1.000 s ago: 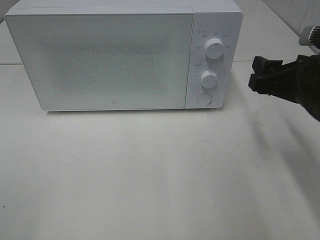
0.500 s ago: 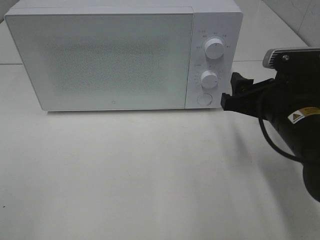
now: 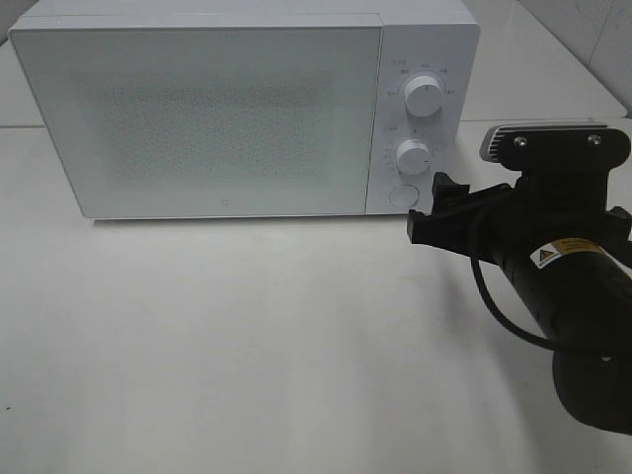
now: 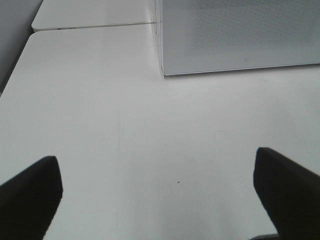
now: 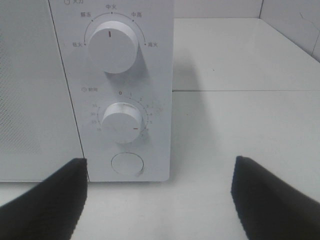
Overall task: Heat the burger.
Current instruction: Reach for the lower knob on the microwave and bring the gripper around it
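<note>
Both my left gripper (image 4: 159, 175) and right gripper (image 3: 428, 205) are spread wide, holding nothing. I should push the round button (image 3: 402, 196) on the microwave (image 3: 197, 118), middle right, straight and softly.

On the white microwave oven's control panel (image 5: 157, 100), Chinese heat settings including 中火 ring the upper white round dial (image 5: 112, 45). Numerals from 0 to 35 circle the lower white dial (image 5: 121, 124). The yellow warning sticker (image 3: 553, 255) on the black robot arm (image 3: 583, 316) is illegible.

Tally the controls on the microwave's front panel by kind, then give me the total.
Knobs: 2 (upper knob, lower knob)
Round button: 1
Total: 3
</note>
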Robot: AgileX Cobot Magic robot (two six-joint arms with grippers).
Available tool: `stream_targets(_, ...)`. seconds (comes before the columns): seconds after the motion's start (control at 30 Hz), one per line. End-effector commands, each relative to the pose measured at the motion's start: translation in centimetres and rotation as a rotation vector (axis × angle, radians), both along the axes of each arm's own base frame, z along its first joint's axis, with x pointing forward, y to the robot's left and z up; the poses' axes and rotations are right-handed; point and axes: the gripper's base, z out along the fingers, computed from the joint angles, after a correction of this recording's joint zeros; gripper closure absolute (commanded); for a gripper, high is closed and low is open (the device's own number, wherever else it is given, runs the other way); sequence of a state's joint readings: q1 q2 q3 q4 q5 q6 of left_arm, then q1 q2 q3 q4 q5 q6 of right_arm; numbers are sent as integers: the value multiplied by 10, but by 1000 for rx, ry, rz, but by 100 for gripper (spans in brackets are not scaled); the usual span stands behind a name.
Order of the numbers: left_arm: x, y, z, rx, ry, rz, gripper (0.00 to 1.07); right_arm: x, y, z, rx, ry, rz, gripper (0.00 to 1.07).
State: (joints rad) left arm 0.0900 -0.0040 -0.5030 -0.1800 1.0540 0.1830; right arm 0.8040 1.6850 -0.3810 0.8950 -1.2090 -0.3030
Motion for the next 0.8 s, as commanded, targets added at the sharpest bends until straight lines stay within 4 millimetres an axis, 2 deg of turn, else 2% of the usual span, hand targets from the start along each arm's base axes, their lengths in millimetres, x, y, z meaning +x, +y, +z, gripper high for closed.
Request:
stream_targets(0.03,-3,0,0,-2,-32,6,8,6,2,8,-20,-131,-34,31)
stream_targets(0.47,-3,0,0,-2,-32,6,8,34,26,-1,-26,-148,6,31)
stream_targets(0.8,-3,0,0,-2,-32,6,9,62,29,-8,-27,-134,4,31)
